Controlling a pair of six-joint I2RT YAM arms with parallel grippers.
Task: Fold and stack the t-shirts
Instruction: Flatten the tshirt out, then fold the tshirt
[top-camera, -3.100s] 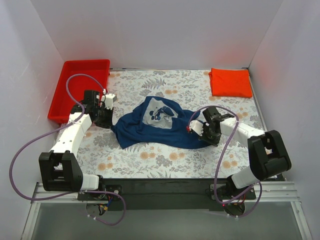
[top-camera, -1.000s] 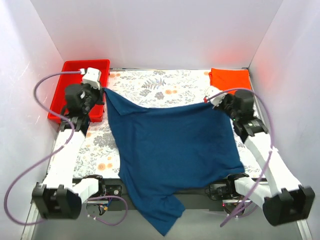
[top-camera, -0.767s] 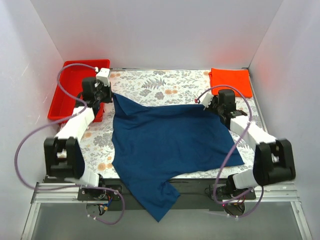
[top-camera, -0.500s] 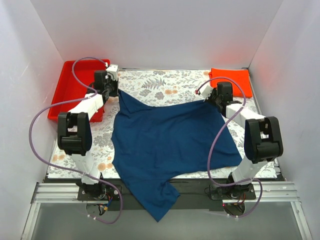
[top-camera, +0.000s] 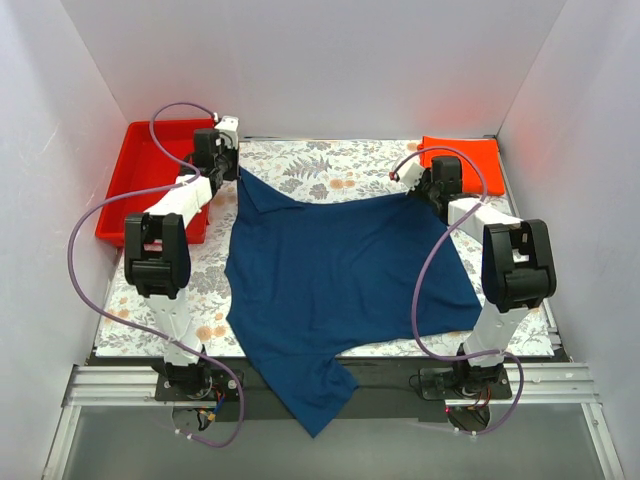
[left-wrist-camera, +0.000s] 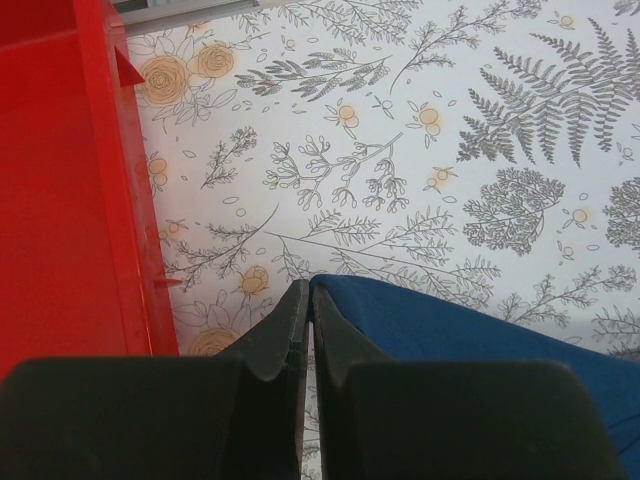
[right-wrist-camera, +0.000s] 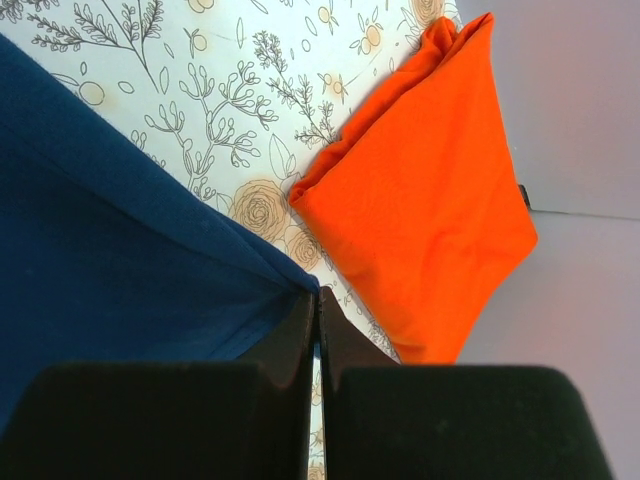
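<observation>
Item 1. Navy blue cloth t-shirt (top-camera: 340, 270): lying spread, plain side up, across the middle of the floral-printed table covering (top-camera: 330, 160). Its two far corners are being pinched, one by each arm. Its near end is hanging over the front edge of the table, between the arm bases.

Item 2. Left gripper (top-camera: 238, 172): reaching to the far left of the table. In the left wrist view its black fingers (left-wrist-camera: 280, 335) are pressing together on the shirt's far-left corner, with no gap between them.

Item 3. Right gripper (top-camera: 428, 192): reaching to the far right. In the right wrist view its jaws are clamping tight on the shirt's far-right corner.

Item 4. Plain orange-red cloth t-shirt (top-camera: 465, 152): sitting folded square in the far right corner of the table, just beyond the right gripper and apart from the blue cloth.

Item 5. Rigid red plastic tray (top-camera: 145, 185): standing along the far left side, its wall just beside the left gripper.
</observation>
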